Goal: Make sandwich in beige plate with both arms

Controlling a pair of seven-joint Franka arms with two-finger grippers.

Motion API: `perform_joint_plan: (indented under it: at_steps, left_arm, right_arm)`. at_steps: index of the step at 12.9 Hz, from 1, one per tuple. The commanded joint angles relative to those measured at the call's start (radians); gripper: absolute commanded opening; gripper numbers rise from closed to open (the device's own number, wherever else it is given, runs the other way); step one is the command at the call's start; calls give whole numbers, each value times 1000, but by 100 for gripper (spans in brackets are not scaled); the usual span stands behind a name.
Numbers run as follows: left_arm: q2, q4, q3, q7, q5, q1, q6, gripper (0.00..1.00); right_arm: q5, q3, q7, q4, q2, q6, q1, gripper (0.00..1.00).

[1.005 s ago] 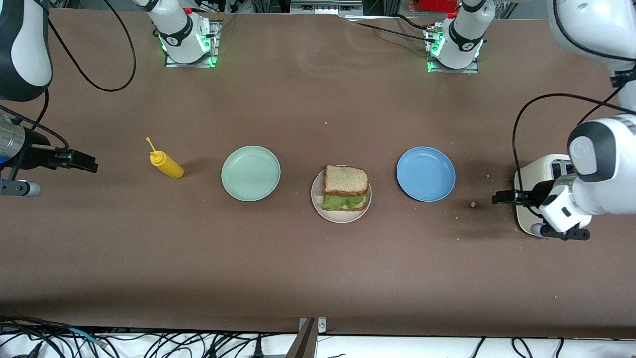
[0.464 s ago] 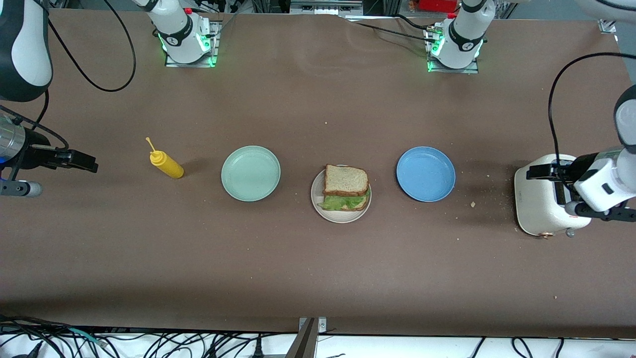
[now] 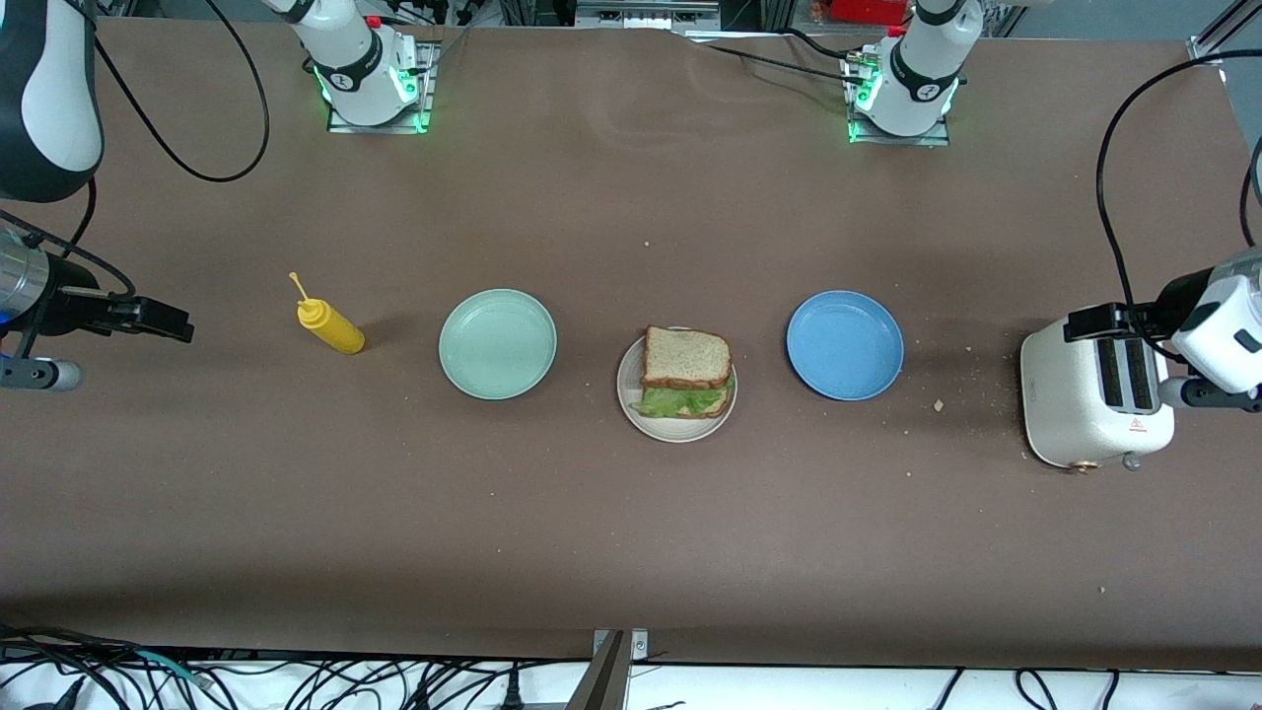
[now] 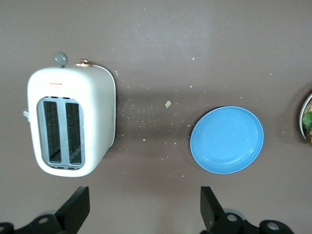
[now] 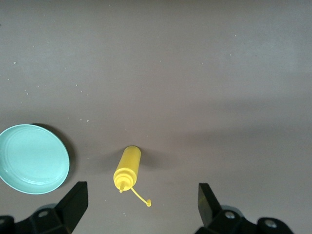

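Both tools are released and empty. Left tool (image 3: 1089, 320) hangs over the toaster (image 3: 1094, 399) at the left arm's end of the worktop (image 3: 631, 542); right tool (image 3: 163, 320) hangs over bare worktop at the right arm's end, near the mustard bottle (image 3: 330, 327). Sandwich (image 3: 687, 373) sits on the beige plate (image 3: 676, 430) mid-worktop – between the mint plate (image 3: 498, 344) and blue plate (image 3: 845, 345), touching neither. The strip along the camera-side edge is bare.

No legible text or labels.
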Motion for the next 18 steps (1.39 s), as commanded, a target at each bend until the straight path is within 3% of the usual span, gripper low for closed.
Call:
perform_joint_plan:
  at_steps: [1,2,5,8,11,13,18]
  left_arm:
    - [-109,-54,-236,-49,134,126,-13,100]
    - [-138,-81,-281,-80,136,153,-18,100]
    - [-257,-176,-302,-92,121,187,-15,100]
    - [-328,-217,-402,-95,133,273,-15,100]
    - [-347,-211,-405,-117,131,296,-15,100]
    - [-348,-209,-445,-129,128,328,-7,100]
    - [-348,-209,-464,-177,119,316,-7,100]
  right_arm:
    - [-13,6,-3,-24,-20,13,-5,100]
    - [-12,8,-3,-23,-20,13,-7,100]
    - [-12,6,-3,-24,-20,13,-7,100]
    - [-12,6,-3,-24,-20,13,-5,100]
    - [-12,6,-2,-24,-20,13,-7,100]
    - [-12,8,-2,-24,-20,13,-5,100]
    - [-12,6,-2,-24,-20,13,-5,100]
